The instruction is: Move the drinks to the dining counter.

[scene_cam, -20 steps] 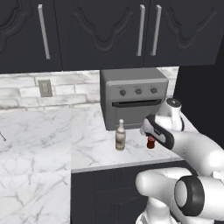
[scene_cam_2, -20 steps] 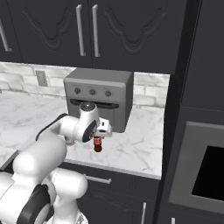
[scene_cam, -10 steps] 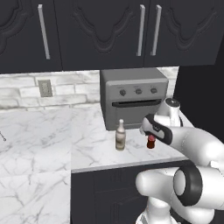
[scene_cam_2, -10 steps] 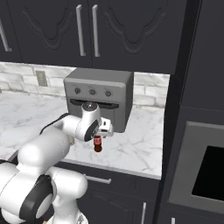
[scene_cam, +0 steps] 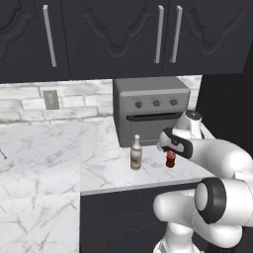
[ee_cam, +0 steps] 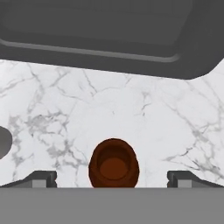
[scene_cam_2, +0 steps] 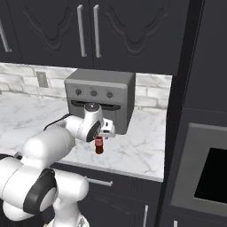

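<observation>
a: item one, the gripper (ee_cam: 113,178). where does it stand?

b: it hangs above the marble worktop (scene_cam: 49,153), directly over the dark brown bottle (scene_cam: 170,159). in the hand view the two fingertips (ee_cam: 41,178) sit far apart at either side, and the bottle's round top lies between them without touching either. jaws wide apart, nothing clamped.

a: item two, that bottle?

b: dark brown with a red label, upright, near the worktop's front edge, just in front of the grey toaster oven (scene_cam: 150,106). in the right base view it (scene_cam_2: 99,145) shows below the hand, partly covered by it.

a: item three?

b: a cream-beige bottle (scene_cam: 136,154) with a white cap, upright, to the left of the brown one and apart from it, off the oven's front left corner and close to the front edge.

a: the carrier?

b: white marble with grey veins, running left to a corner and along the brick backsplash. dark lower fronts below, dark upper cabinets (scene_cam_2: 111,31) with silver bar handles above.

a: item four?

b: a wall outlet (scene_cam: 50,100) on the backsplash, left of the oven.
</observation>
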